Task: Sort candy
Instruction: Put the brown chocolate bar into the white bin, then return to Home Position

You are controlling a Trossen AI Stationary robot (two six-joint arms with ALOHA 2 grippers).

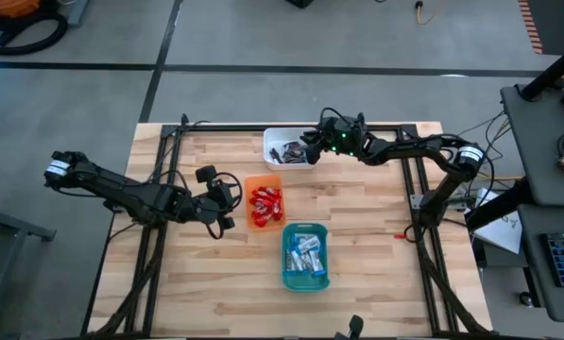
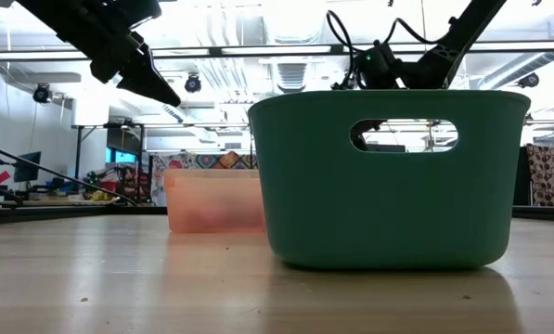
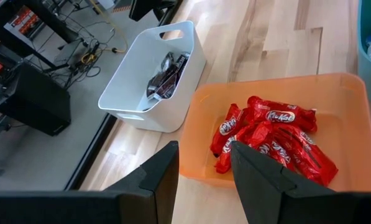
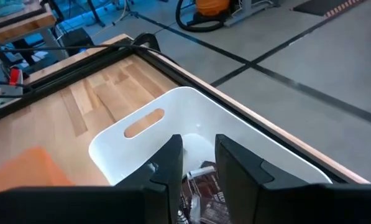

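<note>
Above the white tray (image 1: 283, 148) at the far edge of the table (image 1: 376, 274), the right hand (image 1: 313, 148) hangs with its fingers (image 4: 166, 163) parted by a narrow gap and nothing visibly pinched between them; dark brown and silver candies (image 4: 201, 193) lie in the tray directly beneath. Red candies (image 3: 269, 134) fill the orange tray (image 1: 264, 179) next in line, and blue-and-white candies (image 1: 305, 257) sit in the teal tray (image 1: 305, 279) nearest the camera side. The left hand (image 1: 221, 200) waits just beside the orange tray, its fingers (image 3: 163, 177) spread and empty. No loose candy shows on the bare wood, so the sorting appears close to finished. Risks from this position, as judgement: a wrapper may cling to one finger of the right hand and be carried out of the white tray when the arm lifts; a low retreat could clip the tray's rim and shove it against the orange tray.
</note>
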